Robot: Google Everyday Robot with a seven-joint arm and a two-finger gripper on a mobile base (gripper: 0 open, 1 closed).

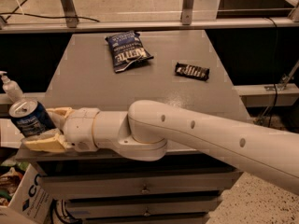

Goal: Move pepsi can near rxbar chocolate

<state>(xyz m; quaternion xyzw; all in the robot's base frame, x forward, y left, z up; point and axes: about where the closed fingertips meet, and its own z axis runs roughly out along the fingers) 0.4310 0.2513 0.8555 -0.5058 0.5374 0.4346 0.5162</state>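
The pepsi can (27, 118), dark blue with a silver top, stands at the table's front left corner. My gripper (39, 127) is at the can, with one tan finger (58, 112) behind it and the other (44, 143) in front. The fingers are still closing in on the can's sides. The rxbar chocolate (192, 71), a small black bar with white lettering, lies flat at the table's far right, well away from the can. My white arm reaches across the front of the table from the right.
A dark blue chip bag (127, 50) lies at the far middle of the grey table (93, 83). A white pump bottle (9, 87) stands off the table's left edge. A cardboard box (25, 195) sits on the floor at the lower left. Drawers are under the table.
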